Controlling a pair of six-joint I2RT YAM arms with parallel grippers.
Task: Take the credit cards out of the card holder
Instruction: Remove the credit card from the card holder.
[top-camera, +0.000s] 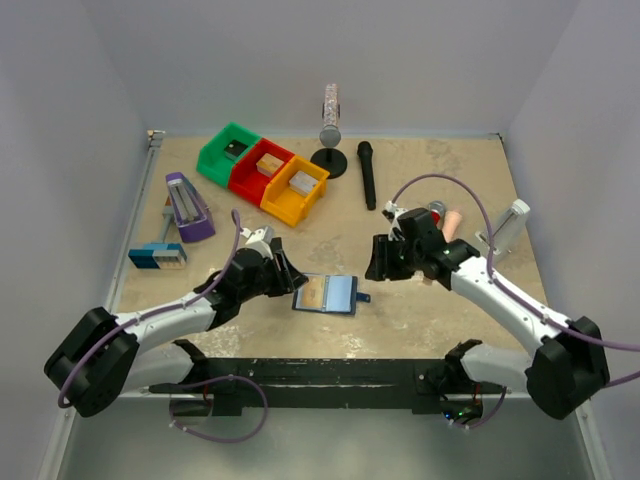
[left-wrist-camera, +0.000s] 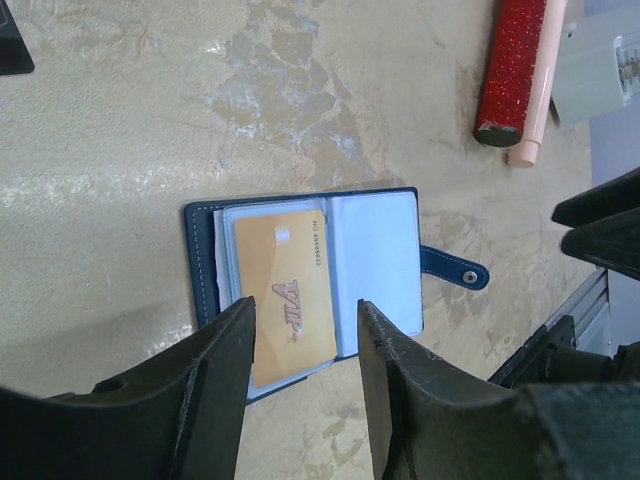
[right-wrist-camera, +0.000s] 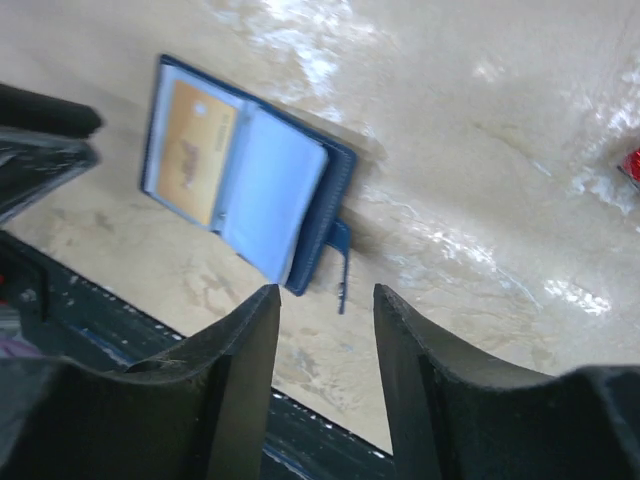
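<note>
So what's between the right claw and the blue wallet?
Only bare table separates the right gripper and the card holder, clear in the top view.

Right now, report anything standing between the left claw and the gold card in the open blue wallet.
Nothing visible does. The left claw hangs open right above the flat tan-gold card, which sits tucked in an inner pocket of the open dark blue bifold wallet. Only that pocket holds it.
</note>
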